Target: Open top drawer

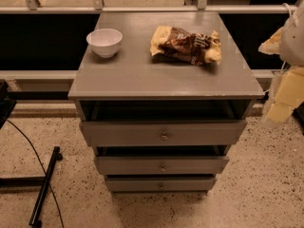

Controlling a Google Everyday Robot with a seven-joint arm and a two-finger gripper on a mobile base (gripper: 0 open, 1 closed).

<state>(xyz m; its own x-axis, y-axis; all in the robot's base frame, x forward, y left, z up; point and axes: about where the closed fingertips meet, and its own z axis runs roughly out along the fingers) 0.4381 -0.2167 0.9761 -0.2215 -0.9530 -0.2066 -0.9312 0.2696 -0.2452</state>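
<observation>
Grey desk (142, 77) sits mid-frame on a speckled floor (266, 189), with its back against a low rail (57, 9).

Three drawers are stacked in its front. The top drawer (123, 133) is the widest and tallest, with a flat grey front and a small round knob (164, 137) at centre. It stands partly pulled out: its front sits proud of the desk edge, and a dark gap shows above it under the desk top. The middle drawer (128, 165) and bottom drawer (133, 183) are narrower, each with its own centre knob, and each is stepped back from the one above.

On the desk top, a white bowl (104, 42) sits upright at back left. A crumpled yellow-brown snack bag (186, 45) lies at back right, well apart from the bowl.

The end effector (281, 106) is at the right frame edge, off the desk's right front corner and higher than the desk top. It touches neither the desk nor the knob and holds nothing visible. It is partly cut off by the frame, but it's spread open. The arm (294, 32) runs up from it along the same edge.

A black stand (45, 186) and a cable (28, 146) lie on the floor at lower left.
</observation>
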